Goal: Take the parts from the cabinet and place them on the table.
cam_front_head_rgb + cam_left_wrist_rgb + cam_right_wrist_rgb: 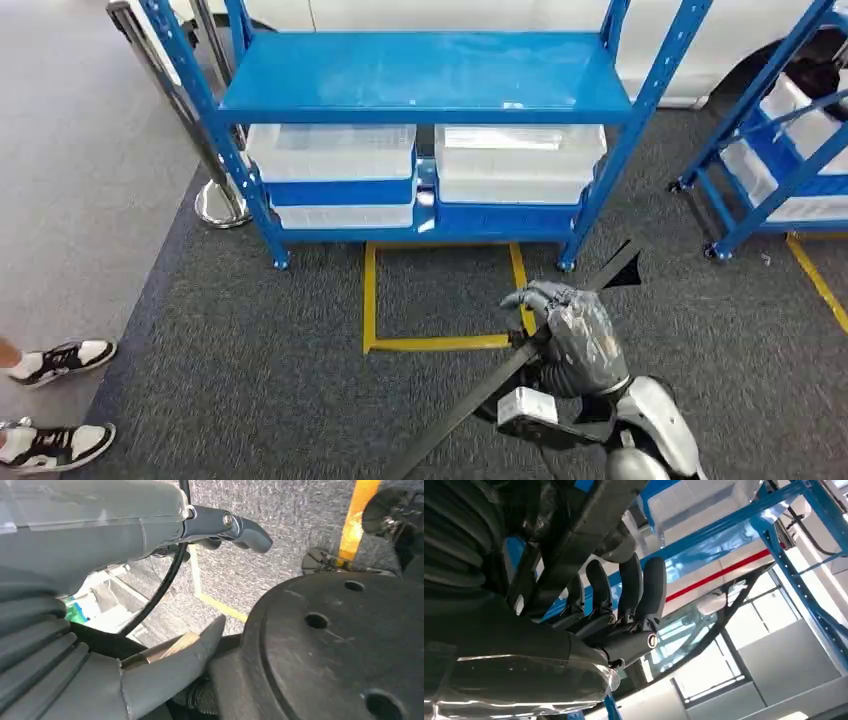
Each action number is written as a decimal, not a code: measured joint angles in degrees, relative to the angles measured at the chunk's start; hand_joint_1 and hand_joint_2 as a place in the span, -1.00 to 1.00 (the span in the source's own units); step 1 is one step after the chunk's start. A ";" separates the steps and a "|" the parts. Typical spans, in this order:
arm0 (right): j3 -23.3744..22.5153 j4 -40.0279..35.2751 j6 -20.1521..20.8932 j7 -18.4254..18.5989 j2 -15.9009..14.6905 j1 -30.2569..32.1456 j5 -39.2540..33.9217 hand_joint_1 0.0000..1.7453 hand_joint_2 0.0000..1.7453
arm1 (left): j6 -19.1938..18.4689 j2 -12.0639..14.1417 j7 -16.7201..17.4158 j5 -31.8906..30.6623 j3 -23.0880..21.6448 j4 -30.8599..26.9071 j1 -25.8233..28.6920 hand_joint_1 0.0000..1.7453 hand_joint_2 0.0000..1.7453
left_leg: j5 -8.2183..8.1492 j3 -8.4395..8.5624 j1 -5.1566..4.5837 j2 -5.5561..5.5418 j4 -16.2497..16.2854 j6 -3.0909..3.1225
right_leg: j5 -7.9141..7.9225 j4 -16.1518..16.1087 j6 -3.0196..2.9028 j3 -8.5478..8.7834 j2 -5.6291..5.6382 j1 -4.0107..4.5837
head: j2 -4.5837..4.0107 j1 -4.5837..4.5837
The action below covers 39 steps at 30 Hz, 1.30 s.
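Head view — fingers (540, 297) wrap the black strip (470, 395).

A warehouse or factory floor: blue steel shelving racks (425, 75) hold white and blue plastic storage bins (335, 160) on grey industrial carpet (300, 400), with yellow floor tape (440, 342) marking a standing bay and a stanchion post (215, 195) beside it.

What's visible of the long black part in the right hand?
The part is a long, flat, dark strip, matte black, metal by the look. It runs diagonally over the grey carpet, far end angled off toward the blue rack's right post, near end leaving the picture's lower edge. The right hand grips it around mid-length, fingers curled over it.
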 joint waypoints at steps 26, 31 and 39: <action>-1.14 1.60 0.44 1.18 0.79 -1.89 0.57 1.00 1.00 | -3.26 2.36 0.04 -1.71 -0.98 -0.02 0.49 -1.00 1.00 | -7.96 7.14 0.08 4.65 -0.14 2.21 | 1.45 1.60 2.08 -4.03 -4.18 -0.02 | 0.00 -0.18; -1.03 1.62 0.74 1.38 0.87 -1.88 0.92 1.00 1.00 | -4.79 3.89 0.20 -2.75 -1.51 -0.02 0.63 -1.00 1.00 | -8.11 6.74 0.13 5.66 0.37 0.26 | 3.25 0.98 -0.22 -4.78 -1.48 -0.18 | 0.00 -0.24; -0.68 2.06 1.53 1.53 1.20 -2.19 1.11 1.00 1.00 | -7.08 5.79 0.31 -4.79 -1.99 -0.02 1.17 -1.00 1.00 | -12.27 2.38 0.56 -0.21 11.49 -0.23 | 4.60 1.81 -1.05 -7.09 3.56 0.24 | 0.00 -0.31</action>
